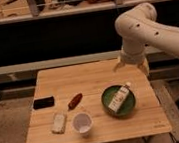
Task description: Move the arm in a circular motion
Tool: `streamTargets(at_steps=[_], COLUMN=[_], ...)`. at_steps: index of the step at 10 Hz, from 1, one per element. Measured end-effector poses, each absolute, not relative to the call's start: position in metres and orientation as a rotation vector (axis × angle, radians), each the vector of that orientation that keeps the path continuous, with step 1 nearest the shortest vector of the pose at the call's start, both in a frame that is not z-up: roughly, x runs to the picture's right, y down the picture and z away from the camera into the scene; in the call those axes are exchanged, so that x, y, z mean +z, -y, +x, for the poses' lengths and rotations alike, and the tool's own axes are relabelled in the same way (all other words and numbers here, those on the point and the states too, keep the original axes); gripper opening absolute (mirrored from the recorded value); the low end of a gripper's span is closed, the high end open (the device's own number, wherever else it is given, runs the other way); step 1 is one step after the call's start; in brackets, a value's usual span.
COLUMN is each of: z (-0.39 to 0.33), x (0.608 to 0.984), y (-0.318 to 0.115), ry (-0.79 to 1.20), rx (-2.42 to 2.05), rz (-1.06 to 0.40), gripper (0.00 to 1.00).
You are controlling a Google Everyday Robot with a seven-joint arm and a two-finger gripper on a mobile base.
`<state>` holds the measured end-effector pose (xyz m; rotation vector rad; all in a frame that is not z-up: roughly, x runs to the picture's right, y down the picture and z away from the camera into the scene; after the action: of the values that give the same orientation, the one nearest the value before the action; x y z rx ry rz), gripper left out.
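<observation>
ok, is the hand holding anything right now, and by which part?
Nothing. The hand hangs open and empty over the far right part of the table.

Light wooden table (91, 76), rectangular, standing on speckled floor (10, 126).
- Black flat block (43, 102) near left edge.
- Red-brown elongated item (75, 101) left of centre, lying diagonal.
- Pale packet (59, 123) toward front-left corner.
- White cup (82, 123) upright near front edge, just right of packet.
- Green bowl (108, 106) right of centre, white bottle (120, 99) lying in it.
- Gripper (131, 68) above back-right part of table.
</observation>
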<state>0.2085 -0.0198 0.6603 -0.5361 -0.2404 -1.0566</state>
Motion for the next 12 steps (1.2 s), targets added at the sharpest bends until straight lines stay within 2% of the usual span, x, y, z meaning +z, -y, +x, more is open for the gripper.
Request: streamTargets(at_steps=[4,6,9,11,12], z=[0.198,0.17,0.097,0.006,-0.013], x=[0.751,0.788,0.835,0.847,0.845], y=[0.098,0.114,0.111,0.084,0.075], ry=[0.135,0.117,0.16,0.29,0.326], rx=[-0.947,-0.908,-0.899,-1.008,-1.057], rz=[-0.411,-0.423,-0.474,-0.52,-0.536], gripper=[0.8,0.8,0.8,0.8,0.8])
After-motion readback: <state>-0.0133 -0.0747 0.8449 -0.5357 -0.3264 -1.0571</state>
